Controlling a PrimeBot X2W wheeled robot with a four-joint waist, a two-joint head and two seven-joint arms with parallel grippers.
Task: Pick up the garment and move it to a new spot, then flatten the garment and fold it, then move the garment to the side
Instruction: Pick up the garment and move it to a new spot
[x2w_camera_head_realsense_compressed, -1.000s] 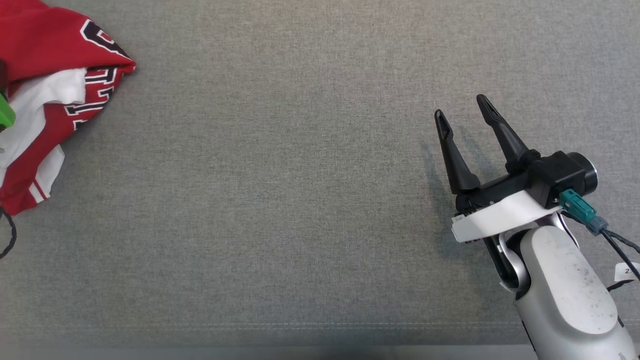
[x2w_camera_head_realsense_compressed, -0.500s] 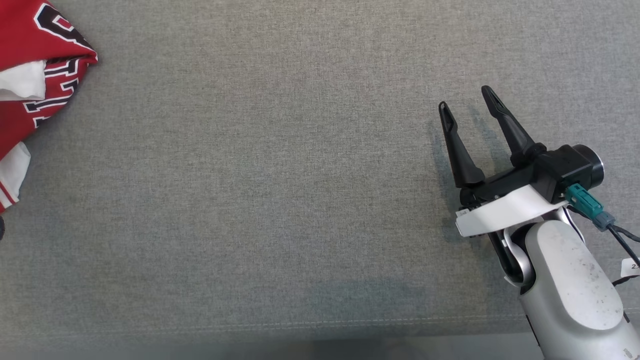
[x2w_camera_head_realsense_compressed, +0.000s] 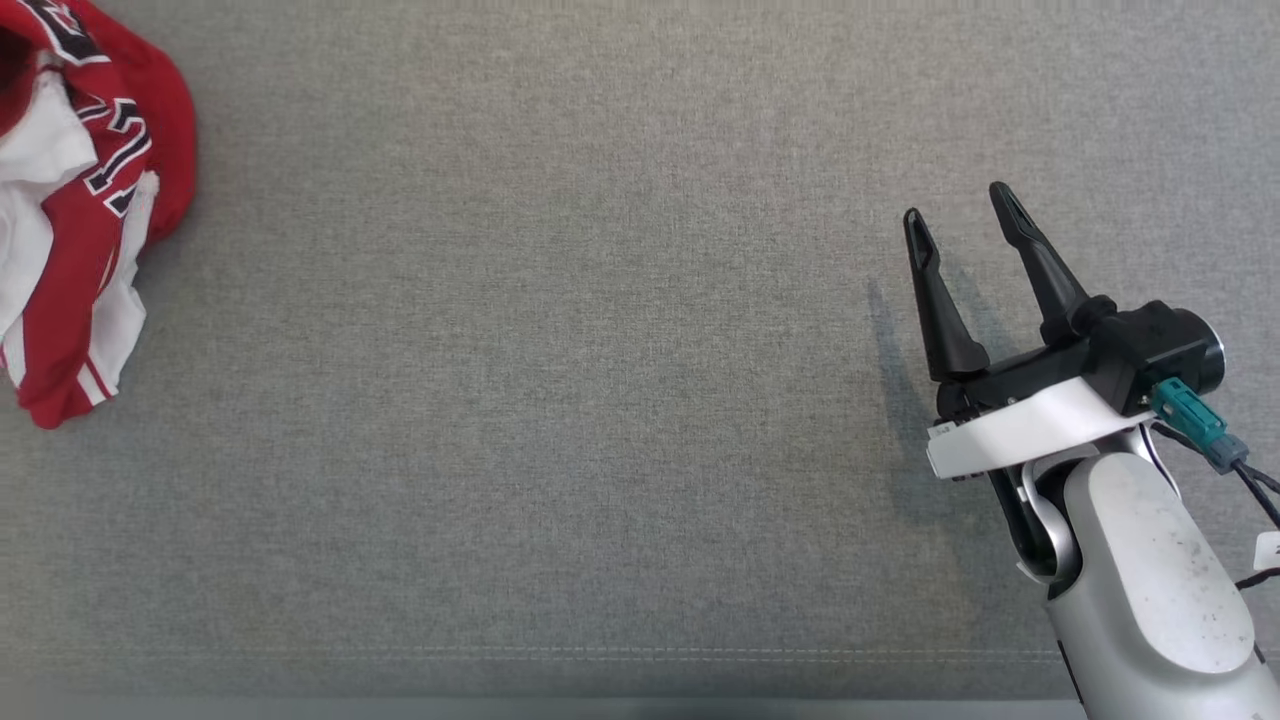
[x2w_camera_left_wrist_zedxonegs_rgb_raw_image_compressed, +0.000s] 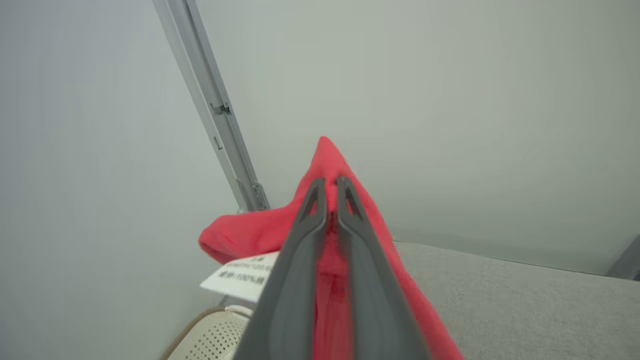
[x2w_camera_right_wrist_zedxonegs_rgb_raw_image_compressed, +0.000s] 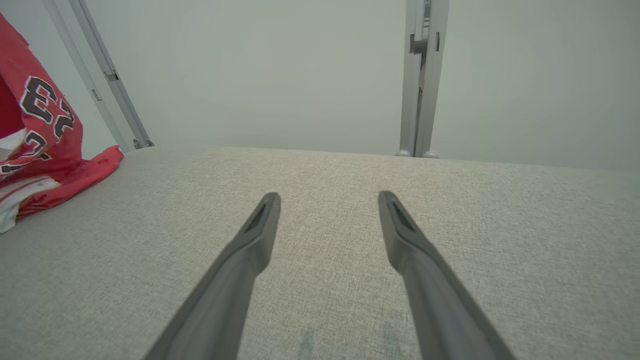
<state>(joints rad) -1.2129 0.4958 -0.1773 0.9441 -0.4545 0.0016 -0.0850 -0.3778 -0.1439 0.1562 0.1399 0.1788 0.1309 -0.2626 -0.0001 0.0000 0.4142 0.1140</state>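
Observation:
The garment (x2w_camera_head_realsense_compressed: 75, 220) is a red and white jersey with black lettering, bunched at the far left of the head view and hanging from higher up. In the left wrist view my left gripper (x2w_camera_left_wrist_zedxonegs_rgb_raw_image_compressed: 331, 184) is shut on a fold of the garment (x2w_camera_left_wrist_zedxonegs_rgb_raw_image_compressed: 327, 155), red cloth pinched between its fingers, a white label (x2w_camera_left_wrist_zedxonegs_rgb_raw_image_compressed: 240, 277) dangling below. The garment (x2w_camera_right_wrist_zedxonegs_rgb_raw_image_compressed: 37, 135) also hangs at the left of the right wrist view, its lower edge touching the surface. My right gripper (x2w_camera_head_realsense_compressed: 965, 215) is open at the right, low over the grey cloth, nothing between its fingers (x2w_camera_right_wrist_zedxonegs_rgb_raw_image_compressed: 260, 220).
A grey fabric-covered table (x2w_camera_head_realsense_compressed: 560, 380) spreads across the head view, its front seam near the bottom edge. Behind it stand a pale wall and metal uprights (x2w_camera_right_wrist_zedxonegs_rgb_raw_image_compressed: 420, 75). A perforated cream basket (x2w_camera_left_wrist_zedxonegs_rgb_raw_image_compressed: 215, 337) sits low beside the table in the left wrist view.
The garment has been gathered and lifted at the left edge, now hanging more narrowly. The left gripper has shut on it. The head view shifted slightly; the right gripper kept open.

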